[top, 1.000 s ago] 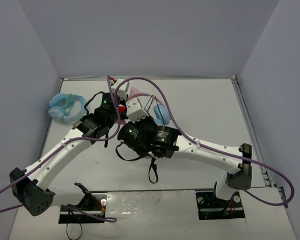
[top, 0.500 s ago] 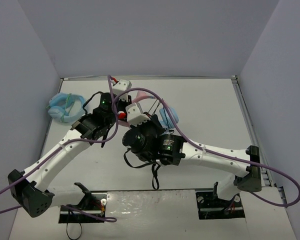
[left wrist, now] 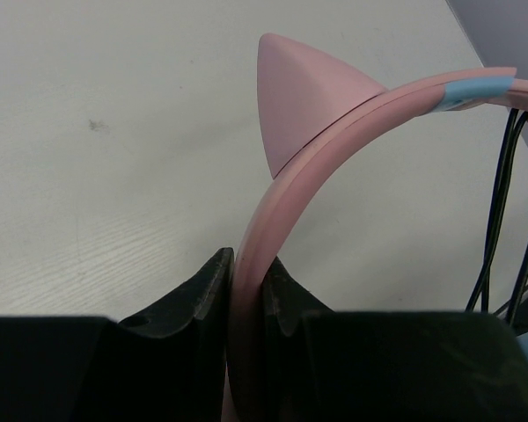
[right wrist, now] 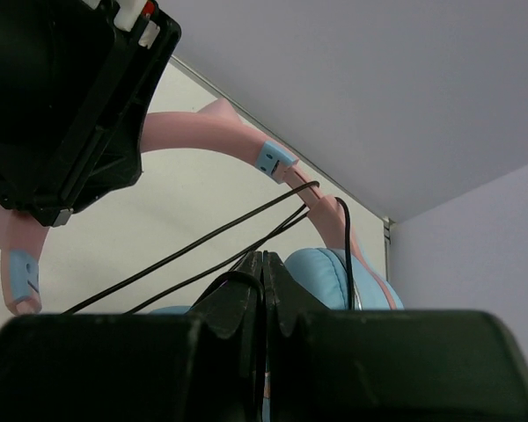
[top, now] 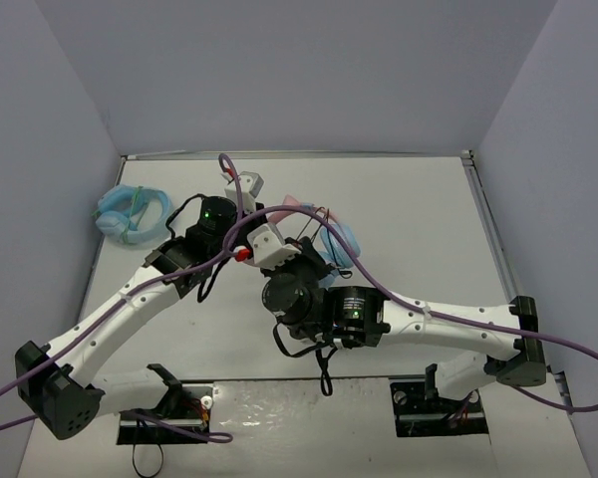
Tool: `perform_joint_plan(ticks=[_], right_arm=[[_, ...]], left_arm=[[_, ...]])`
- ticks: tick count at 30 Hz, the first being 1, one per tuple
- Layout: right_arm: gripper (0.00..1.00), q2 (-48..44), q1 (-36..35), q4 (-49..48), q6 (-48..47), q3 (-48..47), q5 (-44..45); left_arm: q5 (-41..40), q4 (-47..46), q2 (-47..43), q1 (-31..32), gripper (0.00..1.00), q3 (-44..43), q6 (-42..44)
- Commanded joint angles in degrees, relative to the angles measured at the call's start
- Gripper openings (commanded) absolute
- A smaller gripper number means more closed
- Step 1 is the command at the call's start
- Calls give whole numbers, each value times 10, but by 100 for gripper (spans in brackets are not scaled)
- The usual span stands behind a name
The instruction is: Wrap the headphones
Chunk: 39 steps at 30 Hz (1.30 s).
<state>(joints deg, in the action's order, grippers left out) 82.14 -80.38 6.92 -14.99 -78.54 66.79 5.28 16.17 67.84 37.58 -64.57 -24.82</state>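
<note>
From above we count one headphones mid-frame over the table, one light blue loop upper left, left wrist view, left hand clamped on the pink headband, right wrist view, right hand pressed together beside two black cable strands, pinched or not we cannot tell.

The headphones, pink cat-eared headband arched above light blue ear cups, are held in the air over mid-table, thin black cable draped over the band.

I see the headphones in my left end effector near the tabletop's middle, and a looped thing lying well to their left.
</note>
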Motion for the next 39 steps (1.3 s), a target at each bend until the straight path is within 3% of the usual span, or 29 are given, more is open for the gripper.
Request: perform_joint_plan(ticks=[1, 13, 18, 22, 39], right_arm=[[0, -50, 3, -84, -35, -8, -10], [0, -23, -29, -85, -116, -10, 3], [1, -12, -28, -92, -122, -6, 6], [8, -10, -28, -96, -131, -10, 2], [5, -9, 17, -101, -131, 2, -52]], left_arm=[[43, -54, -37, 5, 0, -8, -21], [56, -40, -46, 5, 0, -6, -31], [56, -32, -50, 5, 0, -3, -33], [55, -23, -55, 5, 0, -2, -30], [82, 3, -60, 7, 0, -7, -33]])
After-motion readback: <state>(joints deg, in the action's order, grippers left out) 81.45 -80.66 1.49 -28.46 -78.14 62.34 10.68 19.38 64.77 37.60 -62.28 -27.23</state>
